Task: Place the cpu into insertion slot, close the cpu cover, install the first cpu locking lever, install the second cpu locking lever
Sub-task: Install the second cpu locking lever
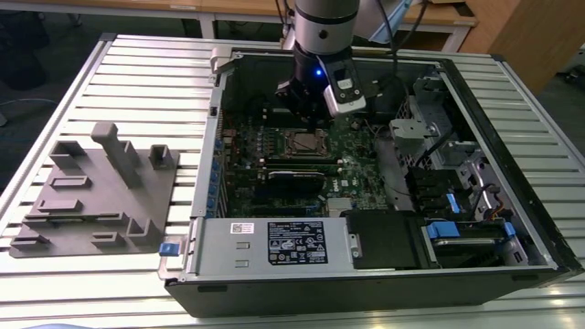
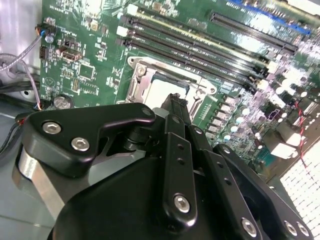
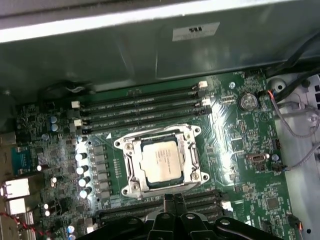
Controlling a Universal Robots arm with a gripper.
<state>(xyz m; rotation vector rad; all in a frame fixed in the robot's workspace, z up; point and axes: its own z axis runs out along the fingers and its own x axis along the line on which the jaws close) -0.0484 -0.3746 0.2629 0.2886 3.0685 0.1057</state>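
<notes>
Cpu [image 3: 161, 160] is already sat flat in the socket, pale metal top showing through the window of the cover [image 3: 160, 159], which looks folded down around it like a frame. So the chip step seems done, and the cover looks lowered too, though whether it's fully clamped can't be judged from these shots. The levers can't be picked out clearly either, so their state is left open.

Gripper [image 3: 169, 197] is parked just above the board [image 3: 240, 150], right beside the socket edge nearest the wrist cameras. In the first wrist view the fingers are seen pressed together into one narrow tip with nothing held between them, so it's closed on nothing. That makes sense for this kind of job: a pinched tip is better suited to pushing a thin metal part than a spread one. In the second wrist view the same tip [image 2: 172, 102] is seen hanging right at the socket rim, the chip's top [image 2: 167, 90] partly hidden behind it.

From the exterior view the arm is brought straight down into the open case [image 1: 512, 205], over the middle of the board, cpu [image 1: 303, 144] just in front of it. The grey fixture [image 1: 96, 195] on the table [image 1: 146, 75] to the exterior view's left is well apart from the action.
</notes>
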